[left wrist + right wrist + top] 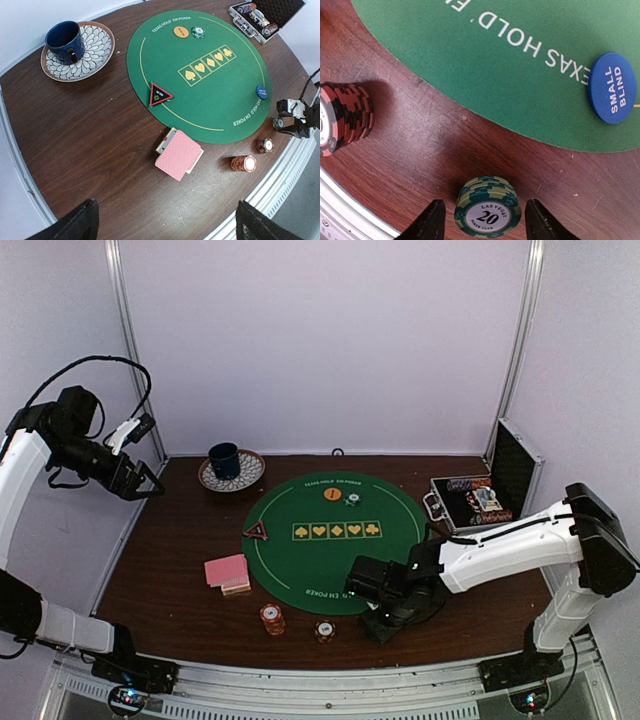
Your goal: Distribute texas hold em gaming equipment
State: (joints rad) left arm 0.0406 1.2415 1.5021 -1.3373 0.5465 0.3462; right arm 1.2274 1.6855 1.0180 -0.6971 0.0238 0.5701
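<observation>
A stack of green "20" poker chips (488,210) stands on the wood between the fingers of my right gripper (484,206), which is open with a gap on each side. A blue Small Blind button (612,88) lies on the green mat (520,60), and a red chip stack (342,117) stands to the left. Pink-backed cards (179,154), an orange chip stack (243,163), the black-red triangular marker (160,95), an orange button (181,31) and a green chip (198,32) lie below my left gripper (167,225), open and held high at the left (140,480).
A dark blue cup (224,460) on a patterned saucer (247,476) stands at the back left. An open metal case (475,502) with more chips sits at the right. The table's near edge rail (350,215) runs close beside the right gripper.
</observation>
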